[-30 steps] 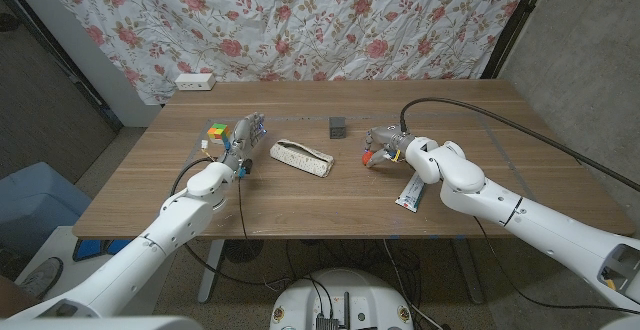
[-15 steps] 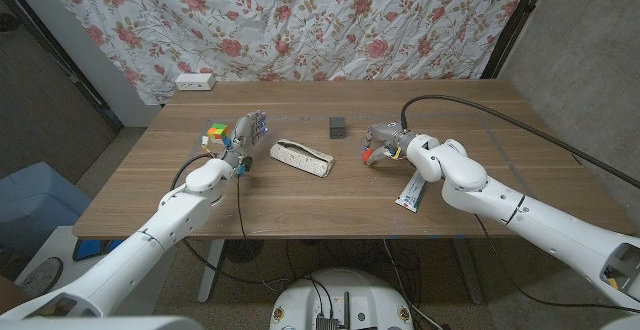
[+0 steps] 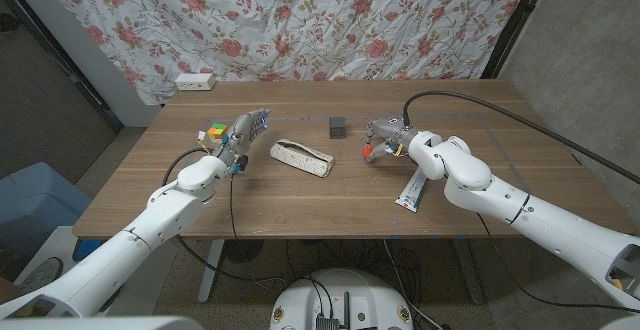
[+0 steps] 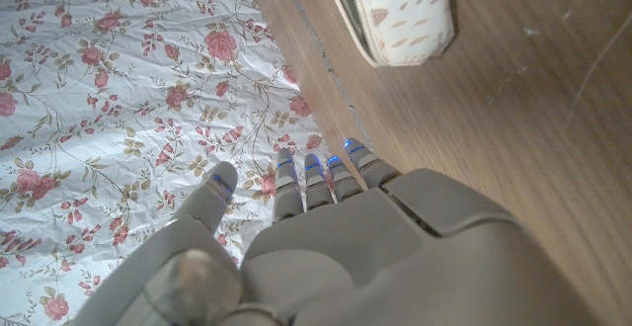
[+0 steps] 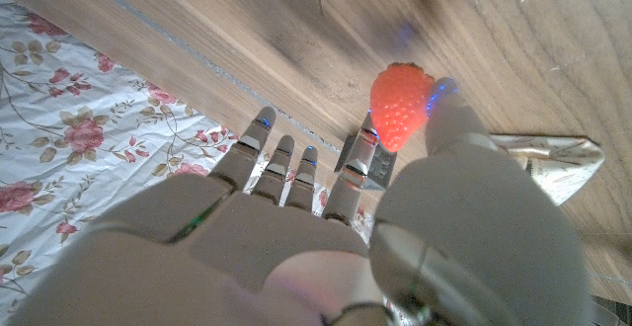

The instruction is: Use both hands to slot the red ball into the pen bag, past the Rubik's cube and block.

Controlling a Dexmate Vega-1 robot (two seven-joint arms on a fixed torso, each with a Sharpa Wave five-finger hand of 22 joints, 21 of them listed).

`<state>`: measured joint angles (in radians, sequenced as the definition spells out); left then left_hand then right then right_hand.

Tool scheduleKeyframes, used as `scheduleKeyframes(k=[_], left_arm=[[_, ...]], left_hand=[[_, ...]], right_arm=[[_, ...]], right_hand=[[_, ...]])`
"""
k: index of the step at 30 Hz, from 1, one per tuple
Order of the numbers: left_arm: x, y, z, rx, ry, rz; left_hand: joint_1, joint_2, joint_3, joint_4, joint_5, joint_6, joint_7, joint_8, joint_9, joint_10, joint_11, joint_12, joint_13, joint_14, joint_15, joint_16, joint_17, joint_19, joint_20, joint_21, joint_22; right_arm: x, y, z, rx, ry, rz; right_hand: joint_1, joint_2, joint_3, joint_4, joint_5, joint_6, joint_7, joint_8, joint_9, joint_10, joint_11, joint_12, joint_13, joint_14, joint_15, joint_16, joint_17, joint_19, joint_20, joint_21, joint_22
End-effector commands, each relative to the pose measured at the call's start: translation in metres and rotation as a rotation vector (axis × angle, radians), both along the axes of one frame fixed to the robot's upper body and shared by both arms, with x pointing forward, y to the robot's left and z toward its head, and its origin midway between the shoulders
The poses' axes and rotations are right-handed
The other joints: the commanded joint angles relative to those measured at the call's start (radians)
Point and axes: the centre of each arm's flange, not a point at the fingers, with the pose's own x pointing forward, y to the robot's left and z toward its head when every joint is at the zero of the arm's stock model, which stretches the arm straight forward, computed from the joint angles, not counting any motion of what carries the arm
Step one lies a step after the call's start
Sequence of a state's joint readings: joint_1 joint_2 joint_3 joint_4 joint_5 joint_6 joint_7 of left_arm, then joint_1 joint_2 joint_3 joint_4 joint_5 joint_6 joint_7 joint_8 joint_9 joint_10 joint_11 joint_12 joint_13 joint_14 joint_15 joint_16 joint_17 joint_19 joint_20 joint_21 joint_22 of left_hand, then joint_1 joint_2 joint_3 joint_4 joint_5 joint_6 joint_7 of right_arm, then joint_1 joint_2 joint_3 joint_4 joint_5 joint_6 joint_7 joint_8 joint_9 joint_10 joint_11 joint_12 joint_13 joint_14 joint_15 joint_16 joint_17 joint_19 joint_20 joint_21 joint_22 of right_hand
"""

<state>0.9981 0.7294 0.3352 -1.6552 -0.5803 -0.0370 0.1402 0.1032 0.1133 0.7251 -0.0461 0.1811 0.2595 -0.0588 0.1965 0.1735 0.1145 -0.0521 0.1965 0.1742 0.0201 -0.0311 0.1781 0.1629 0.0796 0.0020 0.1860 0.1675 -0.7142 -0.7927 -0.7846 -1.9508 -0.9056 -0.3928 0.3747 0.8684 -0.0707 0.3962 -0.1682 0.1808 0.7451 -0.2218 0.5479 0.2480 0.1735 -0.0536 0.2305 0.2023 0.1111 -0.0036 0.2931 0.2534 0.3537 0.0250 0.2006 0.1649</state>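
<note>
Ball [image 5: 401, 106], red and bumpy, likely light and grippy, is pinched by the right hand [image 3: 385, 140] right of centre and judged best held across its middle, while the pen bag [image 3: 303, 158] lies at centre beside the empty, spread left hand [image 3: 243, 135].

I see a white power strip [image 3: 195, 81] at the worktop's [image 3: 300, 195] far edge, a floral curtain [image 3: 300, 20] behind, and a white packet [image 3: 411, 192] lying nearer.
</note>
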Motion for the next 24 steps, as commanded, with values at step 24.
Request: scheduleKeyframes(k=[24], left_arm=[[-0.027,-0.008,0.053,0.552,-0.106,0.163]], left_hand=[[0.203,-0.024,0.039,-0.154,-0.003,0.166,-0.112,0.031,0.004,0.103,-0.094,0.013,0.003,0.078,-0.065,0.003,0.002,0.094,-0.011,0.008,-0.001]], right_arm=[[-0.006,-0.006,0.009,0.031,-0.018,-0.009]], right_hand=[[-0.007,0.009,-0.003,0.013,0.000,0.021,0.001,0.011,0.006,0.013,0.000,-0.001,0.003,0.009,0.002,0.008,0.009,0.008,0.005,-0.006,0.004]])
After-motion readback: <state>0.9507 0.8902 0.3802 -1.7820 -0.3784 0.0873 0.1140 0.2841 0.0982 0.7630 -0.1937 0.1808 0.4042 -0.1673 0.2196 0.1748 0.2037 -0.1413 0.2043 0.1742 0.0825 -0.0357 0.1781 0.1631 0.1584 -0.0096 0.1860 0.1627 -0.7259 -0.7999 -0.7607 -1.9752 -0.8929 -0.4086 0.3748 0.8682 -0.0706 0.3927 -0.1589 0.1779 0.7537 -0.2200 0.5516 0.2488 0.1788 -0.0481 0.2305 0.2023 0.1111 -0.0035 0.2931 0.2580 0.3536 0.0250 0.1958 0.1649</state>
